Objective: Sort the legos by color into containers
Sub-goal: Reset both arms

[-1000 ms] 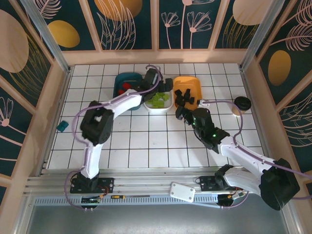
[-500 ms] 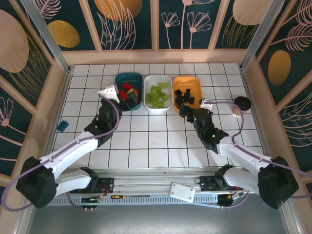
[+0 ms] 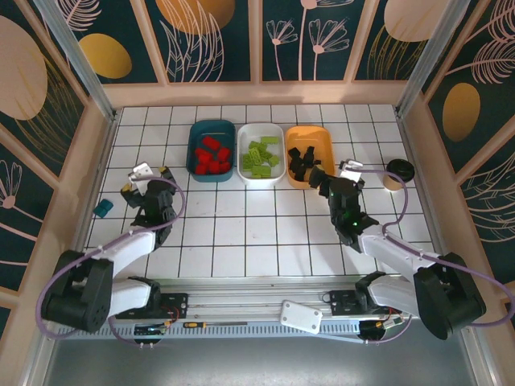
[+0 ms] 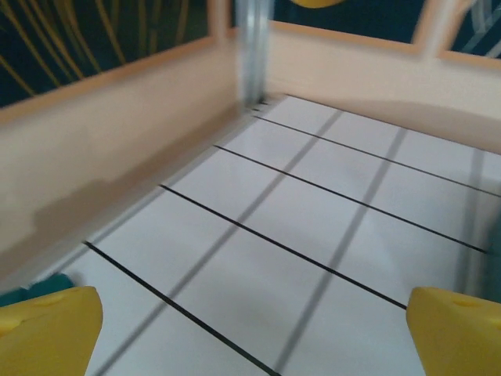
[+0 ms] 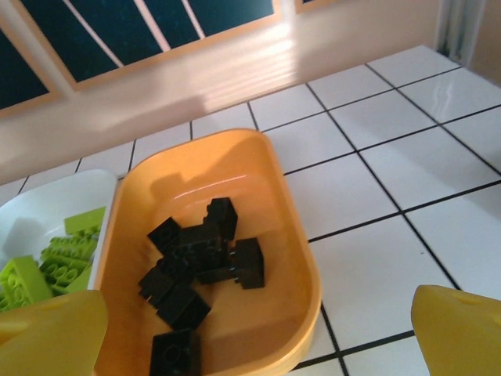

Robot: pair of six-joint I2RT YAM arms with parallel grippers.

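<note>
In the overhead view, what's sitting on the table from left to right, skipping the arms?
teal block → teal tray → white tray → orange tray → black-lidded cup

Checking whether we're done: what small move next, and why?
Probably ease both arms back toward their bases. The red bricks lie in the dark teal tray, green bricks in the white tray, black bricks in the orange tray, and the left gripper and right gripper stand open, empty.

White-tiled table (image 3: 257, 233) w/ teal tray (image 3: 191, 153), white tray (image 3: 261, 182), orange tray (image 3: 318, 141); teal block (image 3: 102, 208) L, black-lidded cup (image 3: 398, 170) R
</note>
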